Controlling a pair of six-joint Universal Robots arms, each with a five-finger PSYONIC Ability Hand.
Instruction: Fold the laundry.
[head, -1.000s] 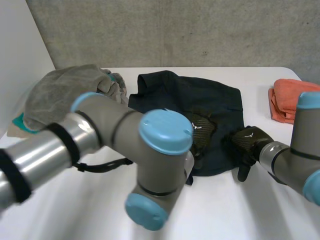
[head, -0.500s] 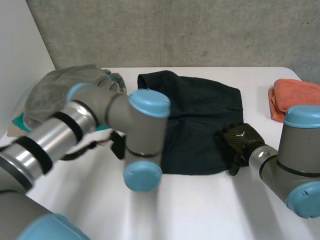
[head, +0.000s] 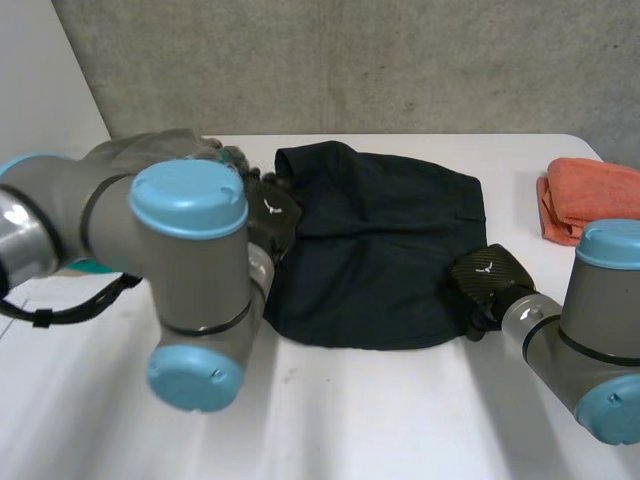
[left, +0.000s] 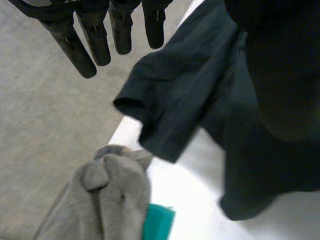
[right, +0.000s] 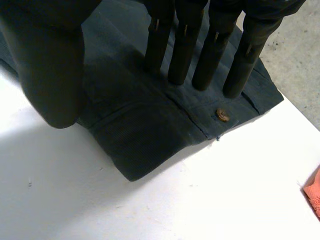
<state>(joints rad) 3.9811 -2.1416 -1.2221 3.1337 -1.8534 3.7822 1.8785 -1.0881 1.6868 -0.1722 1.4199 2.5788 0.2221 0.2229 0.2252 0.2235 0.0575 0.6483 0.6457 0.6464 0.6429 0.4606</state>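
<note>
Dark navy garment lay spread out in the middle of the white table in the head view. We had the left hand at the garment's left edge and the right hand at its lower right corner. An orange cloth sat bunched at the right edge of the frame. A grey cloth peeked out at the upper left, behind the left arm.

In the left wrist view, we saw the fingers straight and relaxed, holding nothing. The garment's corner lay just past the fingertips. The grey cloth was near it, with a teal thing tucked right against it.

In the right wrist view, the fingers were straight too, tips down on the garment close to a small button. The thumb stood apart, nothing pinched.
</note>
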